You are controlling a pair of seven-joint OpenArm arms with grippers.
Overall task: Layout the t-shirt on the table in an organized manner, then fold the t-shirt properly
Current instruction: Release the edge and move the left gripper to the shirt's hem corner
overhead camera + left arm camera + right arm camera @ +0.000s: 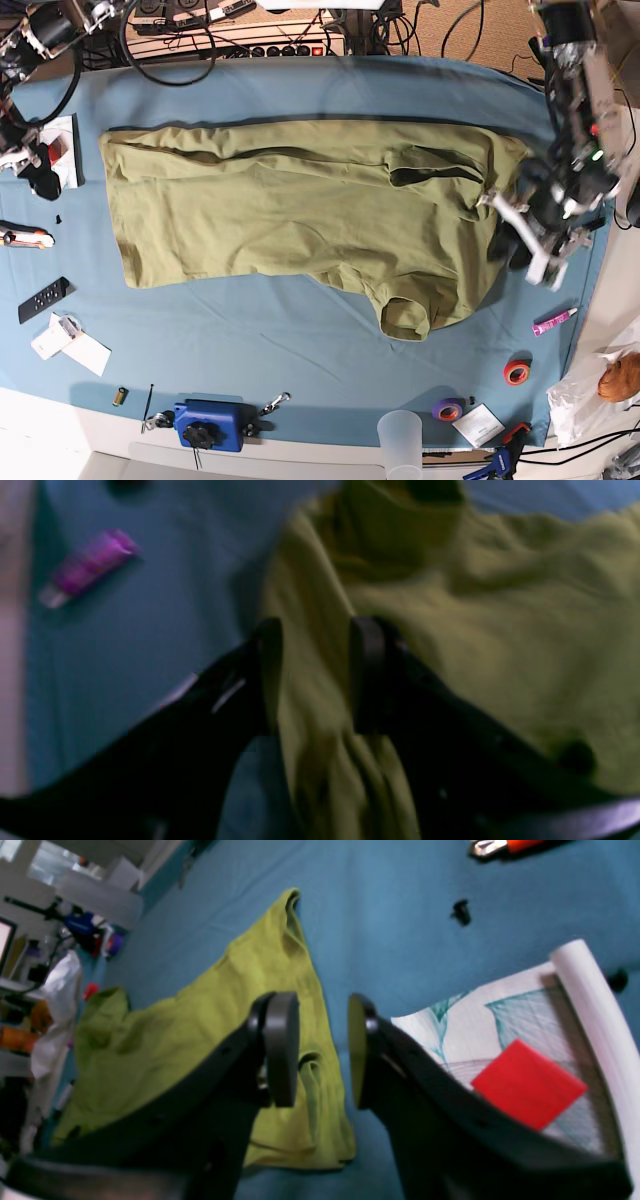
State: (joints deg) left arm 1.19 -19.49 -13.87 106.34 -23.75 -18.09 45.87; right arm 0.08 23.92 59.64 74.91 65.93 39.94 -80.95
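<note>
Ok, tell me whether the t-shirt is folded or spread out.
Mostly spread, not folded. In the base view the t-shirt lies open across the table, wrinkled, with one sleeve sticking out toward the near edge and bunching near the collar.

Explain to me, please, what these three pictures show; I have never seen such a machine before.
This is a robot with two arms, working at a table covered in blue cloth. One picture looks down from above. The other two come from cameras on the wrists, so each shows its own gripper's two black fingers close up.

An olive-green t-shirt lies spread on the table. The left gripper is in the air over the shirt's edge, with no cloth between its open fingers; that picture is blurred. The right gripper is open and holds nothing. Small things lie around: a purple tube, a red square and a blue tool.
</note>
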